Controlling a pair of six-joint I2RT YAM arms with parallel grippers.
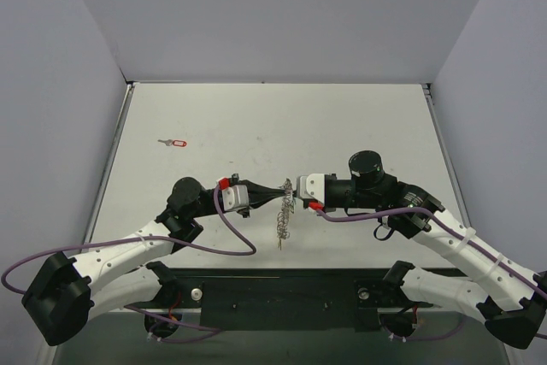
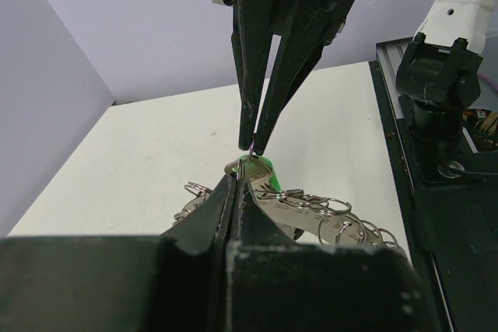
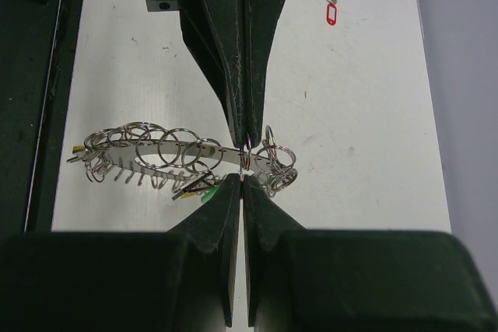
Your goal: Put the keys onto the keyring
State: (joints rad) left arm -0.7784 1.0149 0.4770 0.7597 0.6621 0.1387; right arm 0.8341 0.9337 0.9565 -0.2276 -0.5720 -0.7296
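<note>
Where the two arms meet tip to tip near the middle of the table, we see the left gripper closed against the keyring beside the green key. The right gripper is clamped on one of its thin wire loops. The red key lies far left, well apart.

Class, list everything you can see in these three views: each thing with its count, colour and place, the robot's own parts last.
table: one, white, under everything
walls: three, pale lilac, around the table
red key: one, red head, far left on the table
green key: one, green head, at the keyring
keyring: one, silvery, held up between the arms
base plate: one, black, near edge
cables: two, purple, along the arms
arms: two, white and black, reaching inward
left fingers: black, shut on the keyring
right fingers: black, shut, tips at the keyring
</note>
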